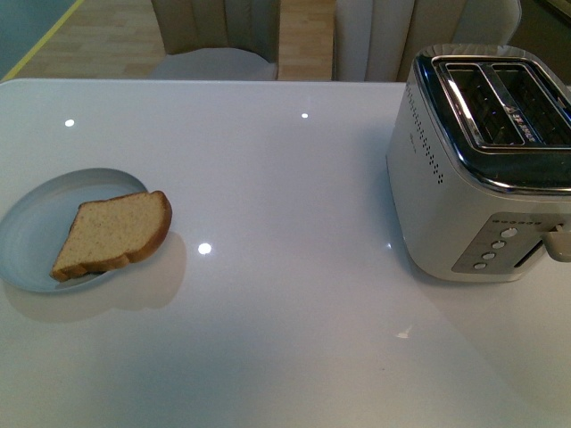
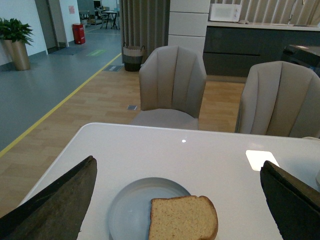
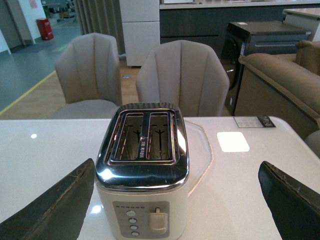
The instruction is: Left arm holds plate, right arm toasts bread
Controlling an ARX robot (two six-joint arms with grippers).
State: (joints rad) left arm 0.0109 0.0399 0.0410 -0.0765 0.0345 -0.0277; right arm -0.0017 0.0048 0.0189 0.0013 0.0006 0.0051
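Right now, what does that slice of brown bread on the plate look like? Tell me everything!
The single slice of light brown wholemeal bread has a speckled face, darker crust, rounded top and flat bottom. It looks whole and untoasted. It lies face up on the round pale blue-white plate, its rounded top poking past the rim over the glossy white table. Nothing is holding it.

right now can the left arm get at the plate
Probably yes: the left gripper is open, the plate lies just ahead between its jaws, and nothing stands in between. The bread overhangs one side of the rim.
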